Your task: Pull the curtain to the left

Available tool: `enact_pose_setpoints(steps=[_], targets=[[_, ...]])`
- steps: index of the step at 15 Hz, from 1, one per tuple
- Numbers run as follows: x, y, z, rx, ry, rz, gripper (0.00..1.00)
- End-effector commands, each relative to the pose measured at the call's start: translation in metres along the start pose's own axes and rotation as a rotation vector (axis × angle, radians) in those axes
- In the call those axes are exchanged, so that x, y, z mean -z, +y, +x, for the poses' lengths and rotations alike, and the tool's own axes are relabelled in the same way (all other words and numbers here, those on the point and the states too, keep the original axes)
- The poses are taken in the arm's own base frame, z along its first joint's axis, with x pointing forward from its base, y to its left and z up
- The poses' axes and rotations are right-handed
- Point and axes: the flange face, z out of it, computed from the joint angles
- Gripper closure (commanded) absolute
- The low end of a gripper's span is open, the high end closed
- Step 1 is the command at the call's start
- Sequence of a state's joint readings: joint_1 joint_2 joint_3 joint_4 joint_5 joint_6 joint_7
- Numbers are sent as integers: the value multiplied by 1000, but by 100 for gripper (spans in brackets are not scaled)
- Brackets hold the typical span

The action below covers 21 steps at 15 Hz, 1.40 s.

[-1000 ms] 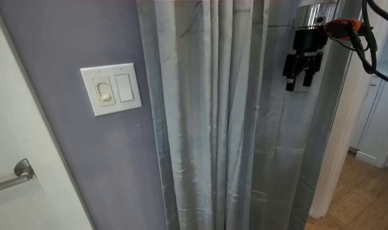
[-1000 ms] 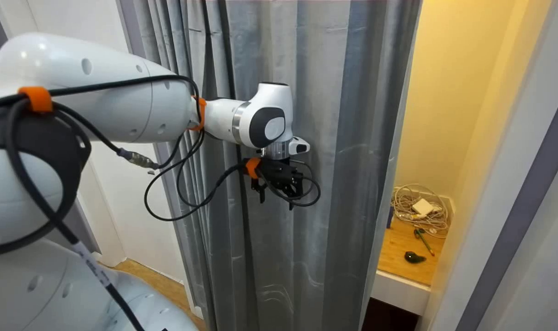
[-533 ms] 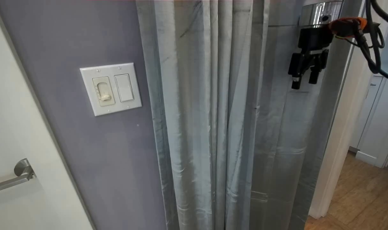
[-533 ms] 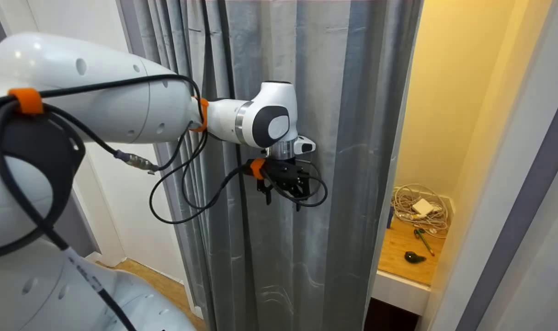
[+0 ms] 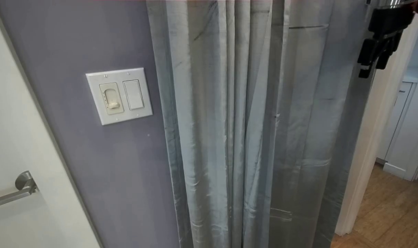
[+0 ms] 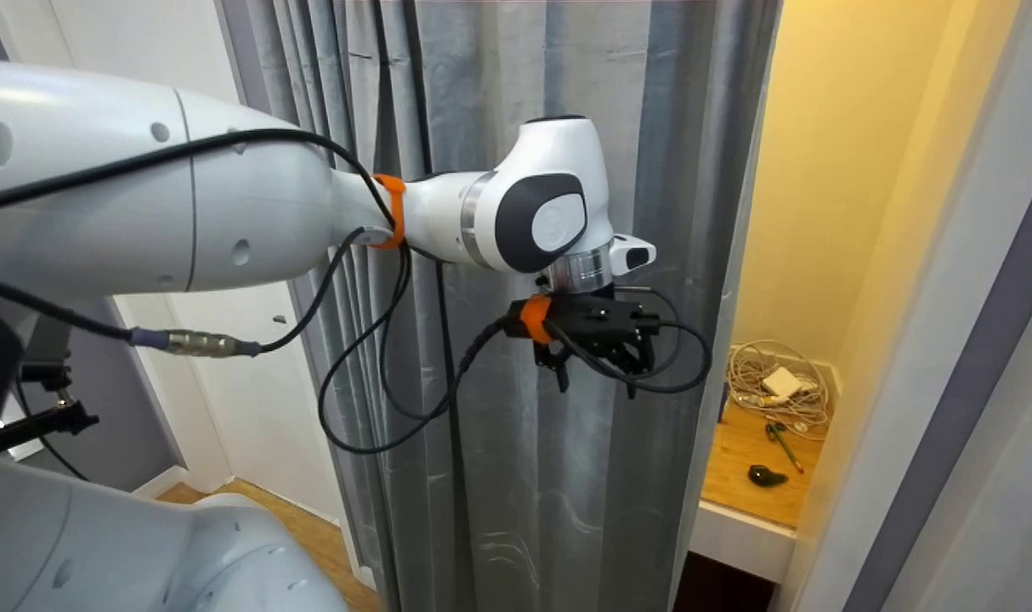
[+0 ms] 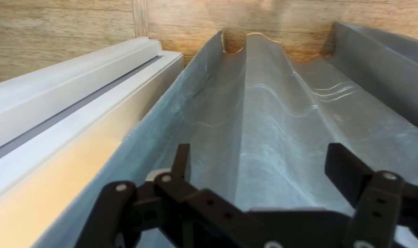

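The curtain is a tall grey-blue pleated fabric and shows in both exterior views (image 5: 209, 137) (image 6: 567, 476). It hangs with tight folds on one side and a wider, flatter stretch toward its free edge. My gripper is black, points down and hangs near the free edge in an exterior view (image 5: 373, 69). In both exterior views it is in front of the fabric (image 6: 597, 391). In the wrist view the fingers (image 7: 259, 155) are wide apart with nothing between them. The curtain (image 7: 271, 113) runs down below them to the floor, and its free edge lies toward the left finger.
A white door frame (image 7: 92, 106) stands beside the curtain's free edge. A white wall switch (image 5: 119, 96) is on the grey-purple wall. Beyond the edge is a yellow-lit nook with coiled cables (image 6: 775, 382) on a wooden shelf. Black cables (image 6: 346, 425) hang from the arm.
My gripper has moved right in both exterior views, toward the curtain's free edge. The arm looks larger in the view that shows it whole. The curtain has hardly moved and the fingers stay open.
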<state>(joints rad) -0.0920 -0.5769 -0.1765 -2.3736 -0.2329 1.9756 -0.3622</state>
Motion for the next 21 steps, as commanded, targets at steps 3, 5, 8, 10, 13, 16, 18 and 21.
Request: enact_pose_setpoints(steps=[3,5,8,10,13,16,18,21], targets=[[9,42,-22,38,152,-41,0],[12,52,-21,34,223,-63,0],[18,63,-18,7,313,-104,0],[17,63,-14,2,286,-95,0],[17,65,-15,-6,298,-102,0],[17,66,-14,-18,313,-103,0],[19,74,-13,-33,352,-121,0],[24,88,-16,-66,424,-142,0]])
